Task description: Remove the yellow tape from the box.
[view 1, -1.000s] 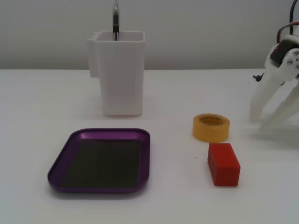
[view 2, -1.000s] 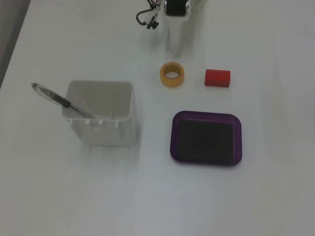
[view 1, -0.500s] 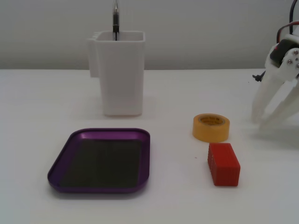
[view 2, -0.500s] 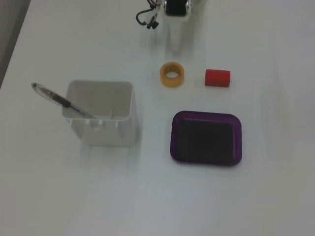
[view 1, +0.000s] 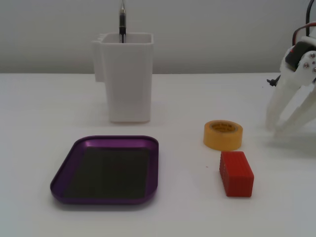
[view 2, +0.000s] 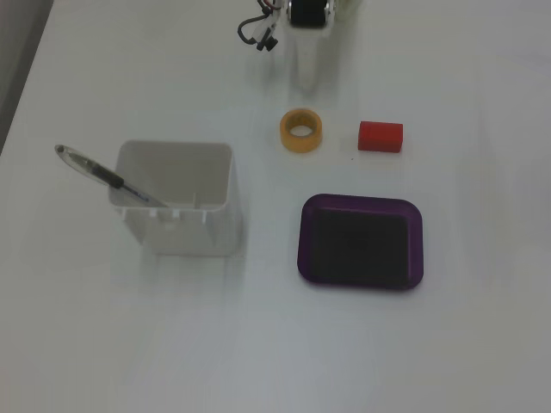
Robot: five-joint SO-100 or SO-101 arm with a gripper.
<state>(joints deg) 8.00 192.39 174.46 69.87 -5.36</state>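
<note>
Compared with a second ago, your arm has not moved: in the fixed view from the front the white gripper (view 1: 275,129) stands in the same place and its two fingers look less spread at the tips, while nothing on the worktop (view 1: 39,123) has moved. Your jaws stand parted, with a clear gap between the fingertips, and they hold nothing; the tips hang close to the worktop, near the yellow tape (view 1: 223,135) but apart from it. That tape is out of the box (view 1: 106,169) already: it lies flat on the worktop with its hollow centre facing up, to the right of the box in the front view and well apart from its rim. In the fixed view from above you see the same roll (view 2: 301,131) sitting between the gripper (view 2: 307,82) at the top edge and the purple box (view 2: 360,241) lower down, whose dark bottom is bare. Just beside the tape lies a red ribbed block (view 1: 236,173), close to it but not touching, in both fixed views. A tall white container (view 1: 125,76) stands behind the box in the front view, with a pen (view 2: 102,175) leaning in it. There is dark printing on the inner core of the tape roll, but it is too small and blurred for you to read, and no other label or brand shows on anything.
</note>
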